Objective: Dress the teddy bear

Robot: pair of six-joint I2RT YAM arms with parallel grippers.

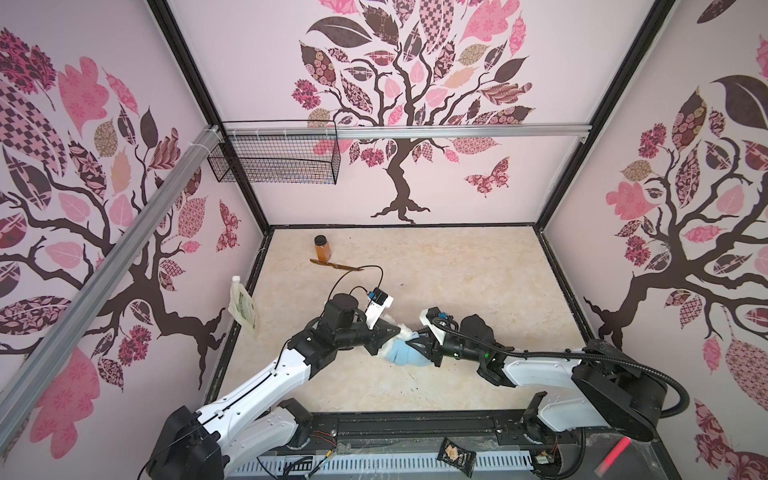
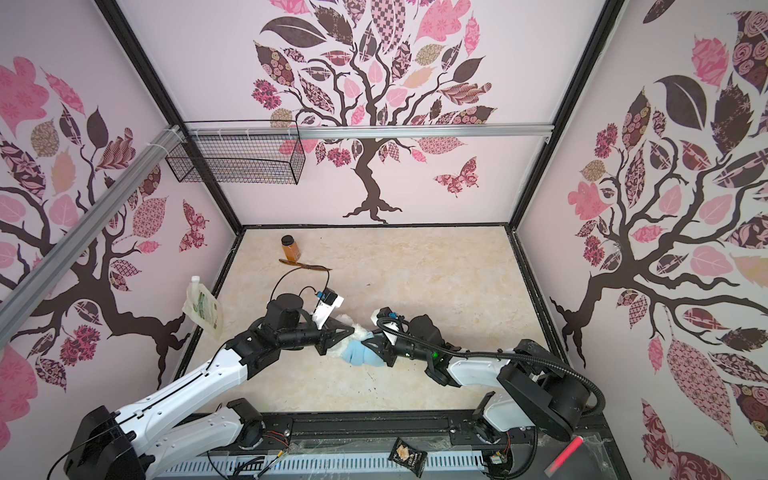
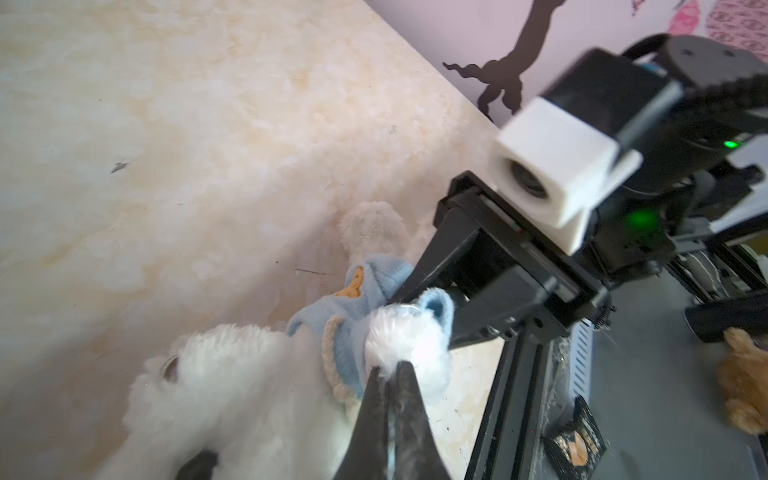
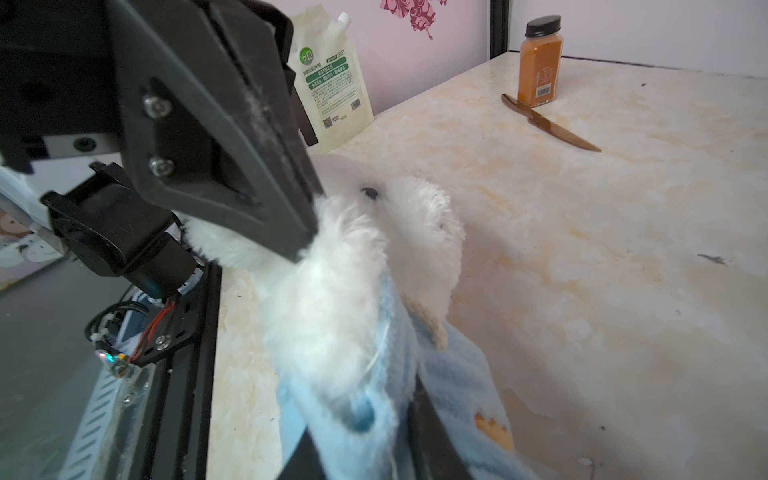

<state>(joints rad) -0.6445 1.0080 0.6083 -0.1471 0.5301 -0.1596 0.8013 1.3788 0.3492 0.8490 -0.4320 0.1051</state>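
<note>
The white fluffy teddy bear (image 1: 406, 332) lies on the table between both arms, its head (image 3: 232, 374) towards the left arm. A light blue shirt (image 1: 405, 354) with an orange patch (image 3: 353, 286) covers part of its body. One white paw (image 3: 409, 345) sticks out of a blue sleeve (image 4: 374, 411). My left gripper (image 3: 388, 368) is shut on that paw's fur, which also shows in the right wrist view at its tip (image 4: 307, 245). My right gripper (image 4: 365, 411) is closing on the blue sleeve, one finger on each side. In both top views the two grippers meet tip to tip over the bear (image 2: 360, 332).
An orange spice jar (image 1: 322, 247) and a brown knife (image 1: 336, 265) lie at the back left. A pouch (image 1: 243, 305) leans on the left wall under a wire basket (image 1: 274, 153). A black packet (image 1: 456, 455) and a red stick (image 1: 613, 455) lie beyond the front rail.
</note>
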